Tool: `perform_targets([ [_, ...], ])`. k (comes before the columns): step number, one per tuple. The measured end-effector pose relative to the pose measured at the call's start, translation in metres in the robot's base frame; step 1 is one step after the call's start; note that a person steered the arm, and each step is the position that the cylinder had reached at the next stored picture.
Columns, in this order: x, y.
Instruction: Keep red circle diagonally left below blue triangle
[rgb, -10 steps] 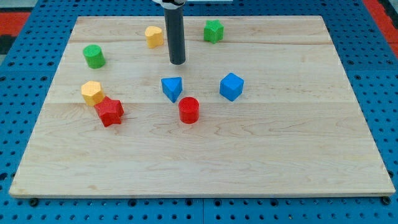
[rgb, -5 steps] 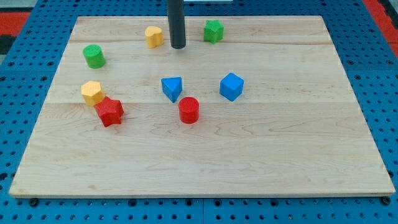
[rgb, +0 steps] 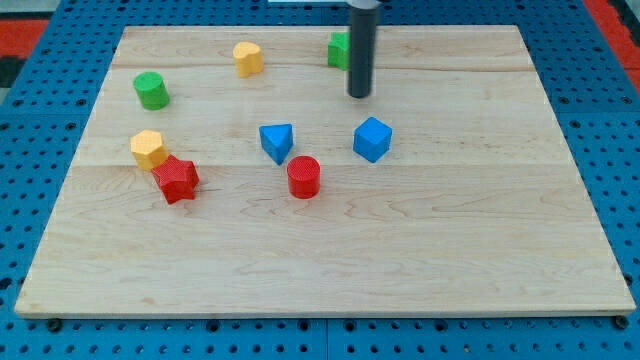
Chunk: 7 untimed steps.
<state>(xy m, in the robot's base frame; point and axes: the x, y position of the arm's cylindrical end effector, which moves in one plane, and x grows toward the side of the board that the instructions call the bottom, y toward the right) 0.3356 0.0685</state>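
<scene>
The red circle (rgb: 303, 177) sits near the board's middle, just right of and below the blue triangle (rgb: 277, 141), almost touching it. My tip (rgb: 359, 95) is above and to the right of both, well apart from them, a short way above the blue cube (rgb: 372, 139). The rod partly hides a green block (rgb: 338, 49) at the view's top.
A yellow block (rgb: 247, 58) lies at the top, a green cylinder (rgb: 151, 90) at the upper left. A yellow hexagon (rgb: 148, 149) touches a red star (rgb: 176, 179) at the left. The wooden board (rgb: 330, 260) lies on a blue pegboard.
My tip first moved toward the view's top, then swung to the right and down, from beside the yellow block to above the blue cube. No block has moved.
</scene>
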Motion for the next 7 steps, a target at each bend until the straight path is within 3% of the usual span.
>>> perform_targets([
  [1,0.014,0.078],
  [2,0.098,0.084],
  [5,0.213,-0.013],
  [6,0.210,-0.092],
  [7,0.156,-0.129],
])
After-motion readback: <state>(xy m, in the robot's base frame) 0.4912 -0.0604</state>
